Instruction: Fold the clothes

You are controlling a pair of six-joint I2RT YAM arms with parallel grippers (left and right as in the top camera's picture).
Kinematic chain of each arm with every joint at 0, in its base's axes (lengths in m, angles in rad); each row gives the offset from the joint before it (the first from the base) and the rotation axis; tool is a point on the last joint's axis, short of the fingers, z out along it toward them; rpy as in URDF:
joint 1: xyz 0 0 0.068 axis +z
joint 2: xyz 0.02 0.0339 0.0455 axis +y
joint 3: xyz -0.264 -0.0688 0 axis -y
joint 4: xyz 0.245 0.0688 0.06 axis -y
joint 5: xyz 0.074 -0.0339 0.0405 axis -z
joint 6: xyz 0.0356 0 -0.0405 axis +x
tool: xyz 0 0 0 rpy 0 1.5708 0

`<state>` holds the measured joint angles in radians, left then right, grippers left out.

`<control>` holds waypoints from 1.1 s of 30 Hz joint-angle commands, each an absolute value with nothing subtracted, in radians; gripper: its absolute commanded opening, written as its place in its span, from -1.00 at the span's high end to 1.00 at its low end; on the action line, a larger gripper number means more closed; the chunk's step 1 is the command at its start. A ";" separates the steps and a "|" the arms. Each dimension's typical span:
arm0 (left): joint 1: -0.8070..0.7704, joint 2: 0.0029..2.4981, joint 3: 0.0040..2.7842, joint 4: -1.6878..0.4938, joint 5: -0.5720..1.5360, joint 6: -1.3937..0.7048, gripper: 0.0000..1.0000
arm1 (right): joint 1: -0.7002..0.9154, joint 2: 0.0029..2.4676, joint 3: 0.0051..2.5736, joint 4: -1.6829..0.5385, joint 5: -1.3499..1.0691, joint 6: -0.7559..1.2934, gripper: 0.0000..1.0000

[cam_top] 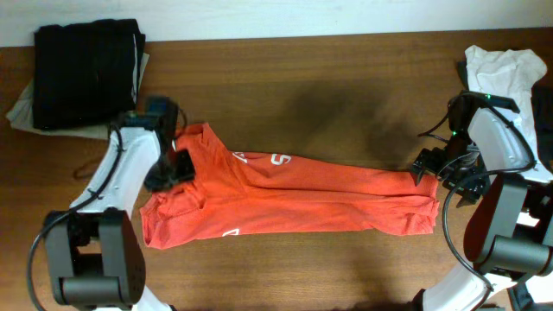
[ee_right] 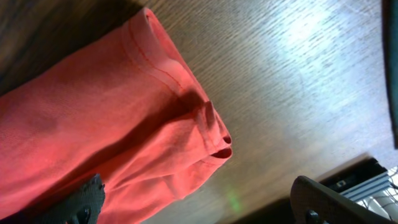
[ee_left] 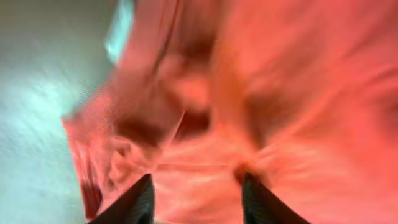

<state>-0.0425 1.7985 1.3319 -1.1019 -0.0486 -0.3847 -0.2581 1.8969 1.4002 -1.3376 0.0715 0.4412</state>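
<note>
The clothes, a red-orange T-shirt [cam_top: 302, 194], lie folded into a long band across the wooden table, with white lettering [cam_top: 276, 161] along the upper fold. My left gripper [cam_top: 179, 166] hovers over the shirt's bunched left end. In the blurred left wrist view its fingers [ee_left: 144, 200] stand apart above rumpled red fabric [ee_left: 261, 93], holding nothing. My right gripper [cam_top: 429, 167] is at the shirt's right end. It is wide open in the right wrist view [ee_right: 199, 193], with the hemmed end of the shirt [ee_right: 155, 124] lying loose by one finger [ee_right: 87, 198].
A folded black garment [cam_top: 86, 73] lies on a pale cloth at the back left corner. White cloth [cam_top: 505, 69] is heaped at the back right, behind the right arm. Bare wooden table [cam_top: 346, 86] stretches behind the shirt and in front of it.
</note>
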 commanded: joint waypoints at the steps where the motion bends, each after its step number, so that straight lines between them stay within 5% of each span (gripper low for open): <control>1: -0.049 1.767 1.431 -1.024 0.050 -0.310 0.59 | -0.255 1.874 1.393 -1.329 0.079 0.414 -0.86; 2: -0.056 1.771 1.426 -0.992 0.107 -0.295 0.84 | -0.254 1.874 1.393 -1.318 0.052 0.378 -0.39; 3: -0.073 1.786 1.407 -0.973 0.151 -0.296 0.99 | -0.254 1.874 1.392 -1.308 -0.018 0.312 0.36; 5: -0.098 1.821 1.388 -0.969 0.154 -0.293 0.99 | -0.254 1.874 1.389 -1.302 -0.045 0.285 0.84; 12: -0.114 2.020 1.373 -0.954 0.166 -0.293 0.99 | -0.253 1.874 1.236 -1.135 -0.125 0.286 0.92; 26: 0.204 2.074 1.329 -0.936 0.086 -0.298 0.99 | -0.240 1.874 1.058 -0.789 -0.133 0.303 0.81; 29: 0.242 2.074 1.357 -0.944 0.086 -0.313 0.99 | -0.243 1.874 1.195 -0.870 -0.158 0.280 0.51; 30: 0.255 2.074 1.379 -0.960 0.086 -0.329 0.99 | -0.248 1.874 1.253 -0.912 -0.157 0.251 0.22; 31: 0.273 2.070 1.415 -0.983 0.086 -0.328 0.99 | -0.258 1.874 1.346 -0.984 -0.153 0.215 -0.50; 32: 0.286 2.064 1.456 -1.015 0.085 -0.327 0.99 | -0.272 1.874 1.429 -1.048 -0.140 0.187 -0.93; 33: 0.293 2.060 1.486 -1.039 0.086 -0.327 0.99 | -0.287 1.874 1.502 -1.104 -0.118 0.187 -0.97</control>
<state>0.2550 2.0506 1.4044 -1.0050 0.1547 -0.3141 -0.2543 1.8847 1.3293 -1.0237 -0.1703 0.2466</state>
